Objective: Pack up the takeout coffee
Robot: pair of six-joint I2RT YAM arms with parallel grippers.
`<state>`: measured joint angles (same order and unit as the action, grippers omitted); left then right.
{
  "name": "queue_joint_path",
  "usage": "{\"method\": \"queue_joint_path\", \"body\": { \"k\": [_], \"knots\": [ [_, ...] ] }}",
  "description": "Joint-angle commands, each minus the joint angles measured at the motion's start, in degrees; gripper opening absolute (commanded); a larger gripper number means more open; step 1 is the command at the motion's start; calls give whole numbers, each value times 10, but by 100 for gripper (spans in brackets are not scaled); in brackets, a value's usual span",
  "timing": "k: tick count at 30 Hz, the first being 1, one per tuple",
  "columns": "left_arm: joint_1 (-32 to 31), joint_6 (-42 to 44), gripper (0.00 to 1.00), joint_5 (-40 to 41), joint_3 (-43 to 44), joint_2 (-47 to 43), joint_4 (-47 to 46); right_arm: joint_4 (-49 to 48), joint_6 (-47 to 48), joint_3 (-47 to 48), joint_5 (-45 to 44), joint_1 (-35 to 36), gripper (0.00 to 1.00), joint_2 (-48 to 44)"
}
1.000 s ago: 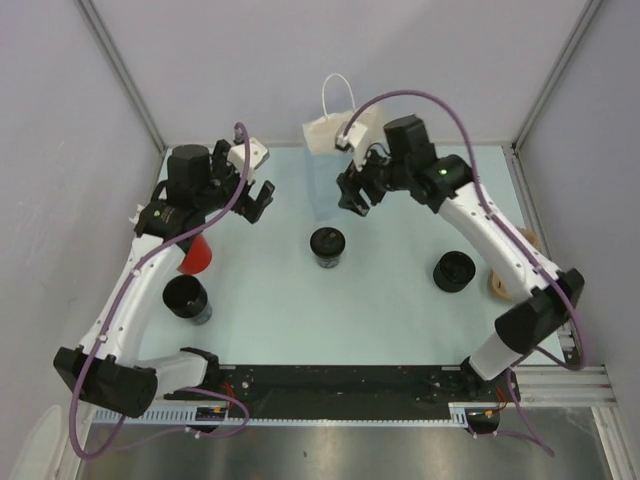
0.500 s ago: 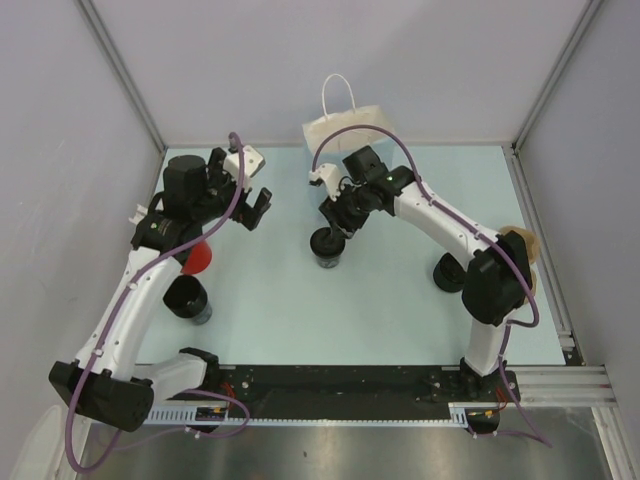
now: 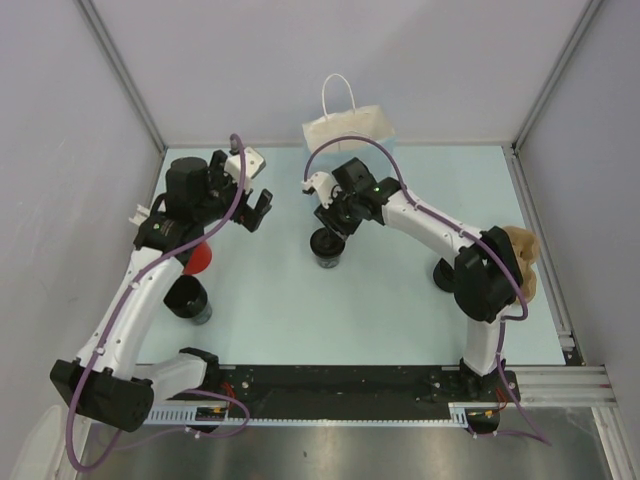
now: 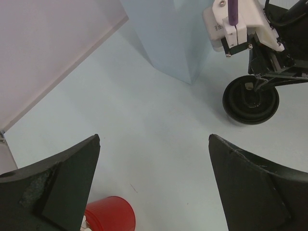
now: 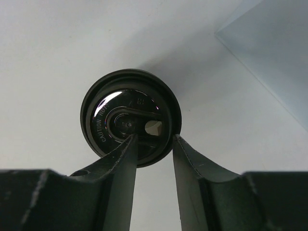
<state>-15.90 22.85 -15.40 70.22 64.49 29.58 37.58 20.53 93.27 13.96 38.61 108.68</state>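
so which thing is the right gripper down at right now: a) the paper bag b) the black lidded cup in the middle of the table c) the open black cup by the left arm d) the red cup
b: the right wrist view shows the right gripper with its fingertips at the near rim of the takeout coffee. The top view puts it at that cup mid-table, short of the paper bag.
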Motion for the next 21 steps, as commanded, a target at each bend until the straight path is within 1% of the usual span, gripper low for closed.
{"method": "queue_joint_path", "body": {
  "k": [1, 7, 9, 12, 14, 19, 21],
  "knots": [
    [-2, -13, 99, -2, -4, -7, -17, -38, -3, -6, -26, 9, 39, 1],
    [-2, -15, 99, -4, -3, -4, -17, -42, -2, -13, -22, 9, 29, 5],
    [-2, -17, 100, -6, -2, -3, -16, -42, -2, -13, -22, 9, 24, 7],
    [-2, -16, 99, -9, -1, -3, -16, -42, -2, -13, -24, 11, 22, 9],
    [-2, -17, 99, -9, -1, -2, -15, -42, -1, -13, -24, 12, 19, 10],
    [-2, -17, 100, -12, -1, -1, -15, -37, 2, -13, -27, 13, 16, 14],
    [-2, -17, 99, -13, -1, -1, -15, -34, 3, -12, -25, 13, 19, 14]
  ]
}}
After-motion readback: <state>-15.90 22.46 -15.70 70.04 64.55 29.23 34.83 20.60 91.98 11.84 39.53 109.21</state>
